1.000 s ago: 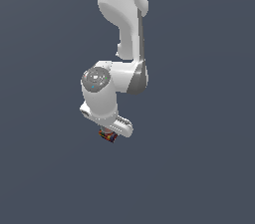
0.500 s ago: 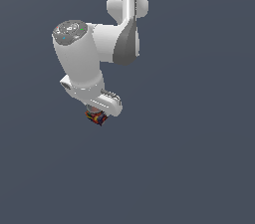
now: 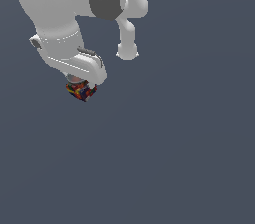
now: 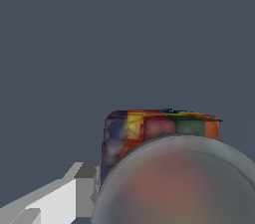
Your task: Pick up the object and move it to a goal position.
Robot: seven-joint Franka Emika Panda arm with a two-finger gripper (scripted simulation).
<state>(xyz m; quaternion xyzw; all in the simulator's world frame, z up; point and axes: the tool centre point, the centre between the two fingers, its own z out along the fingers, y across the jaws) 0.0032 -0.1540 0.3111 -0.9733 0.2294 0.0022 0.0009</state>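
The object is a small cube (image 3: 82,91) of many red, blue, yellow and green squares. It hangs in the air just under the white hand of my arm, left of the middle of the exterior view. My gripper (image 3: 81,87) is shut on it, and the hand hides most of the fingers. In the wrist view the cube (image 4: 159,127) sits close ahead, with one light grey finger (image 4: 74,190) beside it. A blurred, translucent, reddish-grey round shape (image 4: 174,183) covers the cube's lower part.
The white arm (image 3: 64,9) fills the upper part of the exterior view on its left. A plain dark grey-blue ground (image 3: 189,158) fills everything else. No other objects show.
The arm has swung up and toward the exterior view's left, carrying the cube with it. The arm now looks larger in the exterior view.
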